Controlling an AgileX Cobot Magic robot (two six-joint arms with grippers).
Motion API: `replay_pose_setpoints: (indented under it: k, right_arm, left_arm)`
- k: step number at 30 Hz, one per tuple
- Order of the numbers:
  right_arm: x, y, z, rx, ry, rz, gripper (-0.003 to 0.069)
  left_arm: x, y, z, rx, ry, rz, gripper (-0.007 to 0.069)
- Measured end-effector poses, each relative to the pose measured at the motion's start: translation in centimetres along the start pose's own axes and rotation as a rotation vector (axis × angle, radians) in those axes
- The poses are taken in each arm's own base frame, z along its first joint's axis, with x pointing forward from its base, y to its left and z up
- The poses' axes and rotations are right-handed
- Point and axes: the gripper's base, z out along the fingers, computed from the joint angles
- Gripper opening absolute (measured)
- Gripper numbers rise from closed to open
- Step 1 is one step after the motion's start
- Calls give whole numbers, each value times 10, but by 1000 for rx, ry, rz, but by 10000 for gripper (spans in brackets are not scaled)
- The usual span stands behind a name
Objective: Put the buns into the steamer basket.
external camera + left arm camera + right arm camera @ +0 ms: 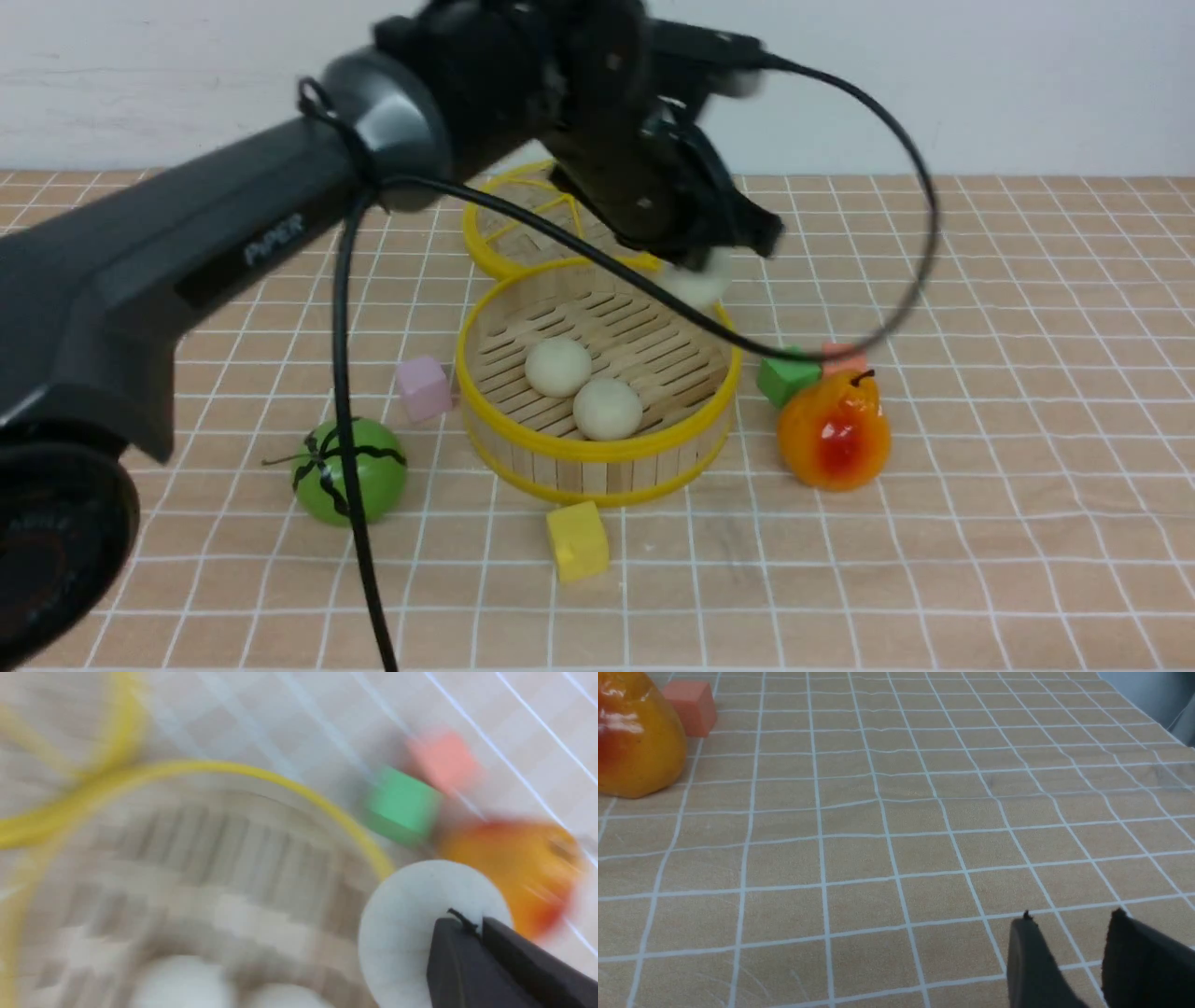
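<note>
Task item: third bun (695, 280) (411, 924), a small smooth off-white dough ball, is held in the air at the far right edge of the steamer basket (597, 490) (280, 781), the round shallow bamboo-slat tub with yellow rims. It looks to hang about over the rim, not clearly inside the ring. The left gripper (709, 257) (467, 926) has its black jaws drawn tight together, pinching the bun at one side only. The other two buns (558, 366) (607, 408) lie touching each other on the slatted floor, toward the basket's near side, so the far half of the floor is bare. The flat woven yellow-spoked lid (523, 233) lies just behind the basket. To the basket's right are a green foam cube (787, 376) (402, 805), a salmon foam cube (843, 357) and a glossy orange pear toy (834, 429), close together. To its left are a pink foam cube (423, 387) and a green striped melon toy (359, 471), and a yellow foam cube (577, 539) sits just in front. The right gripper (1069, 917) is well off to the basket's right, low over bare checked cloth, with a narrow gap between its jaws and nothing in it. Step in hand, as judged, is the last placement. Carry the bun inward past the rim to the bare far floor and lower it close to the slats before letting go, so it neither bounces out nor knocks the pair. The pinch is shallow, so move smoothly. Watch the black cable (338, 308) slung near the basket
</note>
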Motion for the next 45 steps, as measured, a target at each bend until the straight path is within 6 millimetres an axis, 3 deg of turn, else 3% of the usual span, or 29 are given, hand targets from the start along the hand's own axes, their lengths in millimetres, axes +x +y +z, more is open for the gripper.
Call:
replay_pose_setpoints:
  k: [1,3,5,8,10,13,17,20,22,25,26,27,28,29,30,31,34,36,37,40,42,44,45]
  right_arm:
    - [0,0,0,0,0,0,241]
    - [0,0,0,0,0,0,241]
    - [0,0,0,0,0,0,241]
    - [0,0,0,0,0,0,241]
    - [0,0,0,0,0,0,241]
    - [0,0,0,0,0,0,241]
    - [0,0,0,0,0,0,241]
    - [0,0,0,0,0,0,241]
    - [0,0,0,0,0,0,241]
    - [0,0,0,0,0,0,241]
    - [0,0,0,0,0,0,241]
    - [0,0,0,0,0,0,241]
    - [0,0,0,0,0,0,241]
    - [0,0,0,0,0,0,241]
    - [0,0,0,0,0,0,241]
    - [0,0,0,0,0,0,241]
    - [0,0,0,0,0,0,241]
    - [0,0,0,0,0,0,241]
    - [0,0,0,0,0,0,241]
    - [0,0,0,0,0,0,241]
    - [0,0,0,0,0,0,241]
    - [0,0,0,0,0,0,241]
    - [0,0,0,0,0,0,241]
  left_arm:
    - [0,10,5,-14,-4,-27,-13]
    - [8,28,32,-39,11,-97,-9]
    - [19,34,57,-49,37,-134,3]
    - [29,36,77,-55,61,-143,22]
    - [39,36,96,-57,84,-163,80]
    - [41,37,99,-59,86,-181,151]
    - [36,36,91,-60,76,-199,358]
    - [31,35,76,-63,92,-196,468]
    - [24,33,55,-68,98,-189,510]
    - [3,32,-7,-103,77,-155,529]
    - [0,31,-16,-110,70,-150,528]
    - [-8,31,-52,-134,40,-133,514]
    - [-11,31,-73,-150,32,-126,502]
    - [-14,31,-106,-173,11,-116,475]
    - [-15,31,-111,-177,7,-114,469]
    - [-16,31,-148,-207,-22,-99,433]
    - [-11,32,-224,-271,-98,-82,284]
    - [-4,32,-261,-293,-164,-87,190]
    - [-2,32,-270,-295,-181,-90,169]
    - [32,29,-330,-291,-263,-146,-1]
    - [49,29,-341,-287,-261,-170,-13]
    - [89,28,-357,-274,-243,-210,-13]
    - [96,28,-357,-271,-235,-215,-13]
